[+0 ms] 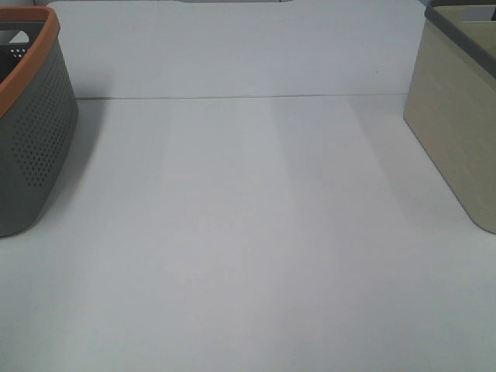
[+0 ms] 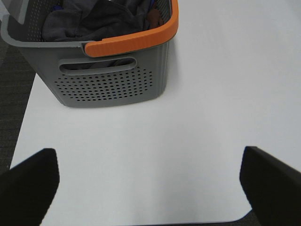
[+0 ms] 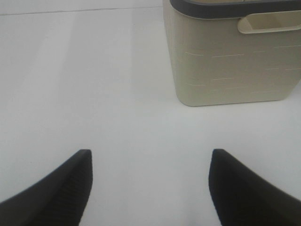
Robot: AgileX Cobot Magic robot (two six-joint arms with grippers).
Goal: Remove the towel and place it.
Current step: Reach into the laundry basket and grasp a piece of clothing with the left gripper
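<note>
The towel (image 2: 94,21) lies bunched inside the grey basket (image 2: 113,87), which stands at the left edge of the table (image 1: 248,232). A beige bin (image 3: 225,66) stands at the right edge. The left gripper (image 2: 148,162) hangs over the table near the basket, fingers spread wide. The right gripper (image 3: 150,157), near the bin, is spread likewise.
</note>
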